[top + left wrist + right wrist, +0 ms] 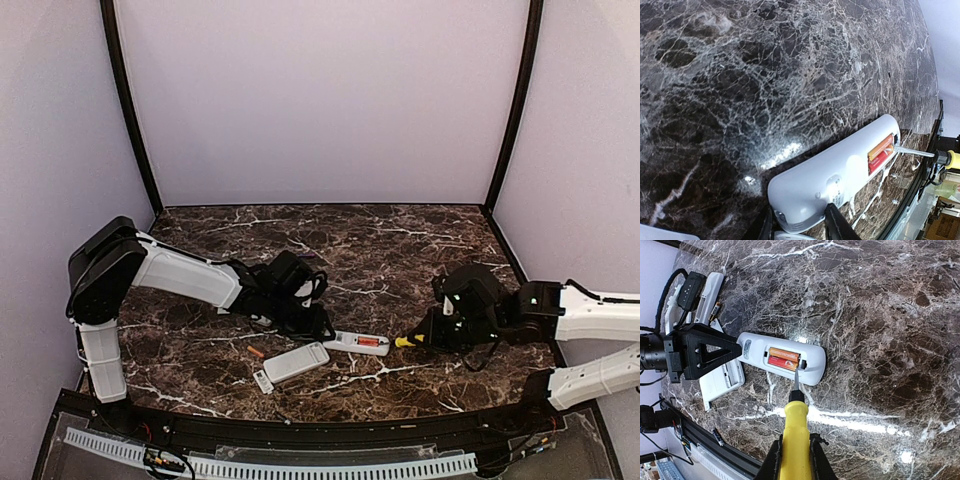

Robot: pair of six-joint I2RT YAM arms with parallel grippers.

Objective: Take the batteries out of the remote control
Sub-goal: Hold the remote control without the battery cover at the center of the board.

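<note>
Two batteries [784, 359] lie side by side in the open bay of the remote [812, 365] on the worktop [880, 315]. The right claw [794, 456] clamps a screwdriver [795, 420], its tip at the bay's edge. The left claw [801, 225] straddles the remote's other end; I cannot tell whether it grips.

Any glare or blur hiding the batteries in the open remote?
Right wrist: batteries sharp, glare only on the table below the open remote. Left wrist: edges bent by the lens, bright spot beside the remote, batteries clear. Top external: batteries tiny.
</note>
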